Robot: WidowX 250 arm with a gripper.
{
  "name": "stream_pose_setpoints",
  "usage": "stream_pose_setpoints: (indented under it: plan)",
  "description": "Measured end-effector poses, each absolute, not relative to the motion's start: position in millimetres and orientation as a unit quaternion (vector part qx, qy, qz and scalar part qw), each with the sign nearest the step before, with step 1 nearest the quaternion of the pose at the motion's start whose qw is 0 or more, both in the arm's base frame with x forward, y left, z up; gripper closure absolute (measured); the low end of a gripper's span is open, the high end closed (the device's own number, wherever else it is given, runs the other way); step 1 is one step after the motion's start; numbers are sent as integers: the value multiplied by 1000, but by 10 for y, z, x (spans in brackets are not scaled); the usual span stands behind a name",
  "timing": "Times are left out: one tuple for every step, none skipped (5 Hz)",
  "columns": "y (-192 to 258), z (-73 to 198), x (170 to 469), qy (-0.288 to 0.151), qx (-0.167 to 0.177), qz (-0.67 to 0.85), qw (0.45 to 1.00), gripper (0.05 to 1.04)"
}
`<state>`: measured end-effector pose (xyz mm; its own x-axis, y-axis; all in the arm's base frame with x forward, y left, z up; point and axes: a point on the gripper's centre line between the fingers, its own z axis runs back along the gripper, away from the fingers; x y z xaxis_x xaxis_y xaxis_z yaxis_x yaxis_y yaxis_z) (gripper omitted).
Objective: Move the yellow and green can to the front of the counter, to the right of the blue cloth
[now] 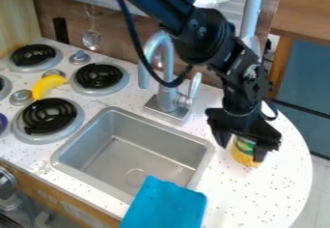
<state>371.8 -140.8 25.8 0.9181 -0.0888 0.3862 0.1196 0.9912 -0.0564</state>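
1. Your black two-finger gripper (241,149) hangs over the right side of the counter, at about four o'clock from the view's centre, with the arm coming down from eleven o'clock.
2. The small yellow-and-green object with a rounded, speckled yellow lower end (245,155) is right at the gripper, partly hidden by it. The pincer is not clenched on it but released around it, and it bears on the counter.
3. From that object, the grey metal sink basin (116,137) lies at nine o'clock, the silver toy faucet (168,99) between ten and eleven, and the bright blue cloth (164,205) between seven and eight, draped over the sink's near corner.
4. Keep your gripper upright and centred on the object; a lopsided squeeze would probably tip or roll it.
5. Confirm an even hold before putting any load on it, and squeeze gently.
6. Mind the white speckled countertop's curved edge (308,166) at three o'clock, and give the faucet ample clearance.
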Motion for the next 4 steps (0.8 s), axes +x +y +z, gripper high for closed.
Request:
stream_pose_setpoints:
  plan:
    - [-1365, 158, 3970, -202, -18, -47, 978, 83]
    - [-1396, 165, 4212, -215, 0, -50, 975, 83]
    - [-1455, 201, 4410, -229, 1, -49, 972, 83]
    - [-1514, 215, 4605, -236, 1, -49, 970, 83]
